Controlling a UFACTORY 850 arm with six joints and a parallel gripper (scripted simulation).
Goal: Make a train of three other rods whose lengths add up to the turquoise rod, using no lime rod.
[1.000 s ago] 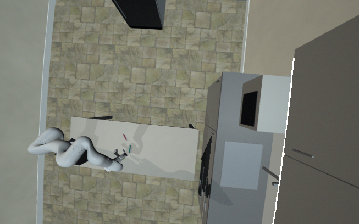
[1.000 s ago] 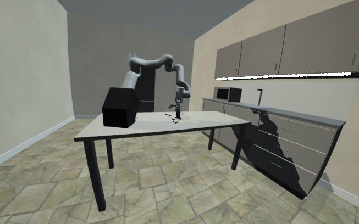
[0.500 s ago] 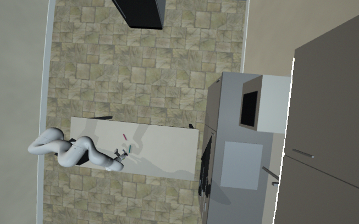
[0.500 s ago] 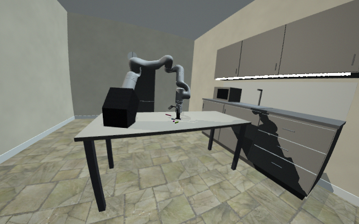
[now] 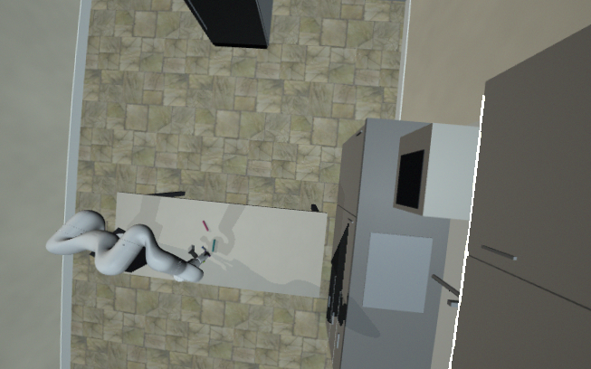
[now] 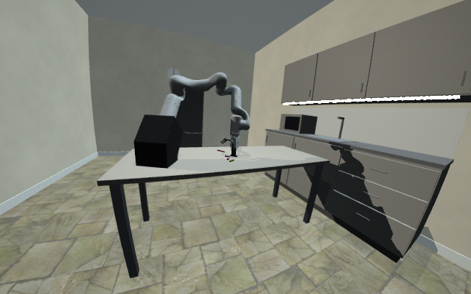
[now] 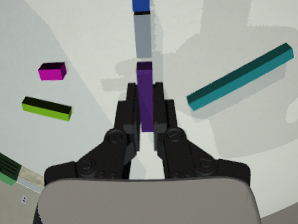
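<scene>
In the wrist view the gripper has its black fingers closed narrowly on the purple rod, whose long axis runs straight ahead from the camera, its free end pointing at the near end of the grey rod. The grey rod lies flat on the desk along that same line, with the blue rod touching its far end. The turquoise rod lies slantwise off to the right, the magenta rod and the lime rod to the left, all apart from the line.
</scene>
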